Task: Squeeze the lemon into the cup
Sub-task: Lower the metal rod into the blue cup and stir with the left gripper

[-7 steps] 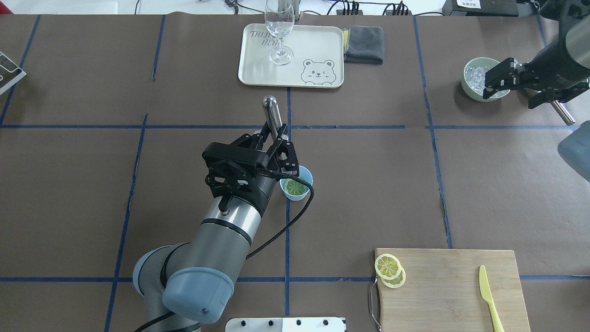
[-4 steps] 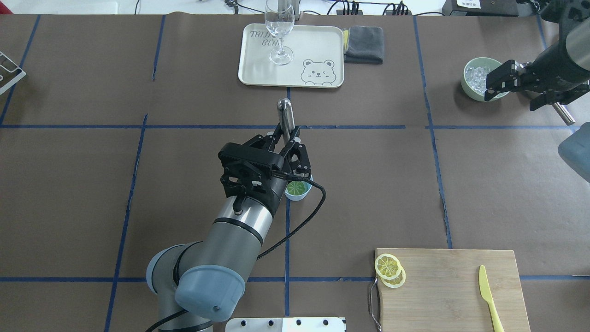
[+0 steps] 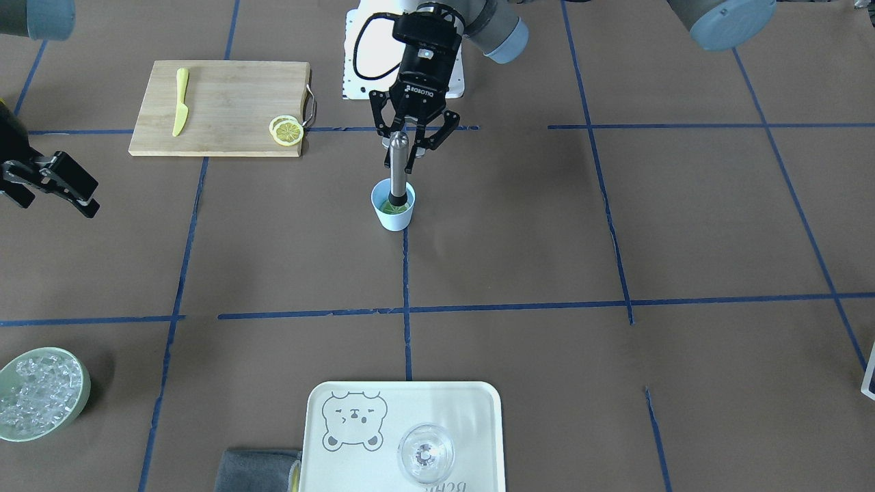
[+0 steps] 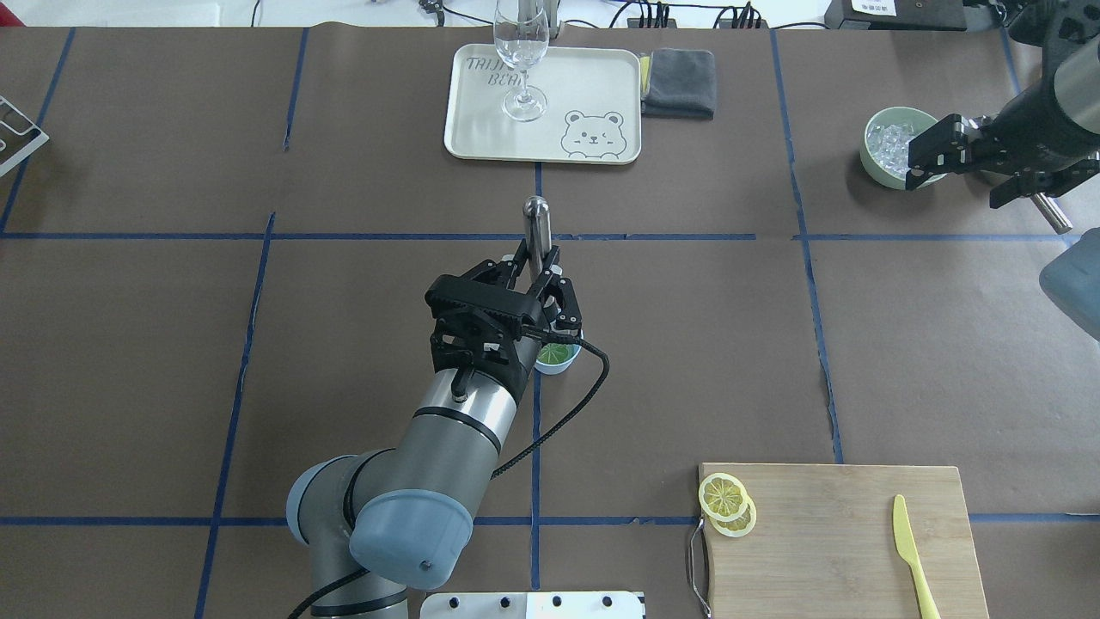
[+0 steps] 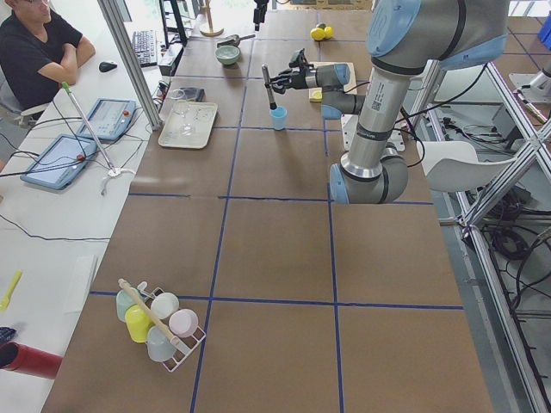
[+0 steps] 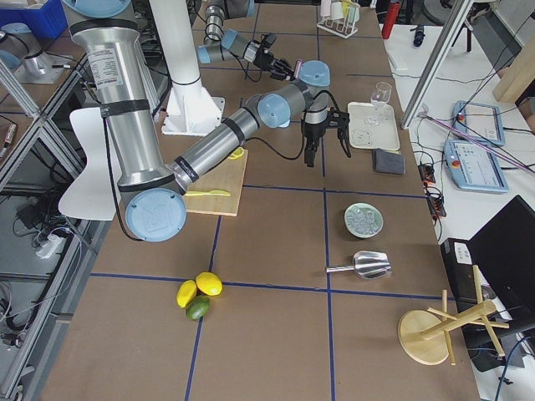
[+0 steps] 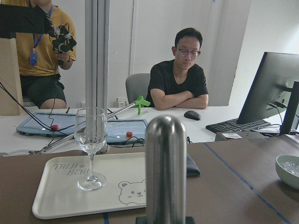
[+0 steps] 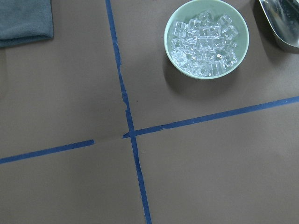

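Note:
My left gripper (image 3: pixel 398 147) is shut on an upright steel muddler (image 3: pixel 397 164), whose lower end stands inside the small pale-blue cup (image 3: pixel 393 208). From overhead the gripper (image 4: pixel 540 262) hides most of the cup (image 4: pixel 557 361), where something green shows inside. The muddler's rounded top stands in the lower middle of the left wrist view (image 7: pixel 166 172). Two lemon slices (image 4: pixel 726 505) lie overlapped on the left corner of the wooden cutting board (image 4: pixel 842 533), far from both grippers. My right gripper (image 4: pixel 926 159) is open and empty, hovering beside the ice bowl.
A pale-green bowl of ice (image 4: pixel 866 155) sits at the far right. A cream tray (image 4: pixel 593 86) with a clear wine glass (image 4: pixel 520 60) and a grey cloth (image 4: pixel 679 82) stand at the back. A yellow knife (image 4: pixel 911 550) lies on the board.
My left arm has moved slightly right and down with the muddler, so the gripper now hides more of the cup. The right gripper has barely shifted.

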Controlling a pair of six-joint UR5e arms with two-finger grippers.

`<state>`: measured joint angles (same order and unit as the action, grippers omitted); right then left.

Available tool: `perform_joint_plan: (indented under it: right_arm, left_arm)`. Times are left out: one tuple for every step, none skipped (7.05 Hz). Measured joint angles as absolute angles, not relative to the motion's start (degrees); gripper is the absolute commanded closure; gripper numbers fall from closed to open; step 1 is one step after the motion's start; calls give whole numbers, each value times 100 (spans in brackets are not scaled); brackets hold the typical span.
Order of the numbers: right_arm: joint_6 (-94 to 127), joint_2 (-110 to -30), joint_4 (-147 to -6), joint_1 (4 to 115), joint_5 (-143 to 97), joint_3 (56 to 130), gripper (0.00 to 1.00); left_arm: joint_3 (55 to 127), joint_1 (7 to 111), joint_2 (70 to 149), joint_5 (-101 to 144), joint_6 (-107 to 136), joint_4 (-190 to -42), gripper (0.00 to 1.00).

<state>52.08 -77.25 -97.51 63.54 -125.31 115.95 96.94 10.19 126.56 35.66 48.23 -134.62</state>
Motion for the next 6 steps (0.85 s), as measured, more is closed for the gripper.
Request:
perform_joint_plan:
  right_arm:
    - [5208,-7730,-9749,6366,-12538,11595,0]
    - [5207,-7735,-9747,6380,-12545,11597,0]
    - [5210,-7737,-9747,6385,-12549,11600,0]
    - [5211,-7737,-9747,6388,-12550,11601,0]
    - [5210,-7735,-9747,6389,-12549,11598,0]
    - [5206,-7736,-9745,6389,-12545,11590,0]
  left_arm:
    - [9632,1020,12654,3563,4836,-13466,100]
    - [9555,1019,12662,3561,4855,-13470,100]
    - [9472,1017,12696,3560,4871,-13472,100]
    - [9393,1015,12752,3560,4881,-13473,100]
    - [9335,1013,12795,3559,4884,-13476,100]
    - [9284,1012,12815,3562,4888,-13478,100]
